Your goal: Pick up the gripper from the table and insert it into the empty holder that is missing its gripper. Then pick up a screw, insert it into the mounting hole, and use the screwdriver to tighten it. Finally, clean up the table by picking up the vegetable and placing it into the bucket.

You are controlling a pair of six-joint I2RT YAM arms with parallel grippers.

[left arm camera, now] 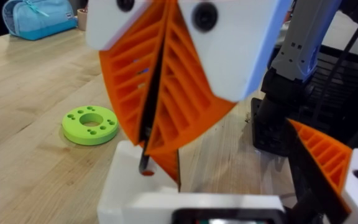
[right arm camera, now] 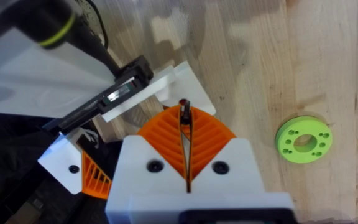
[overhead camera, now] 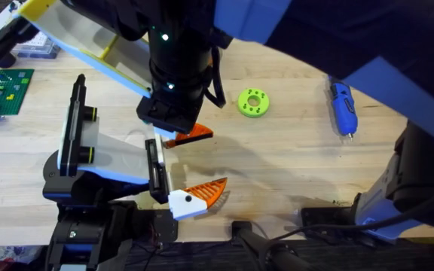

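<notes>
Pale wood table (overhead camera: 292, 165), with some clutter along the far left edge that had nothing to do with the job. The holder (overhead camera: 119, 154) lay near the left side, its black end-plate facing the middle of the table.

The gripper (right arm camera: 182, 81) looked like it was already in the slot. Its white block sat against the end-plate, with the orange finger poking out toward the green ring (overhead camera: 253, 102). The other gripper (overhead camera: 198, 197), the matching one, sat just beside it on the same plate.

The right claw (right arm camera: 184, 115) had reached across and hung right over that white block. It was pinched narrow on a small dark screw (right arm camera: 184, 104), with the screw sticking out past the tips. In the left wrist view the screw's end was right at a little hole in the block, touching it or just above, hard to call. My guess is the arm came in steep like that so the screw would drop straight into the mounting hole.

The screwdriver (overhead camera: 343, 105) lay well apart on the right, so tightening looked not yet started. If the screw tipped on release, it'd probably roll off.
</notes>
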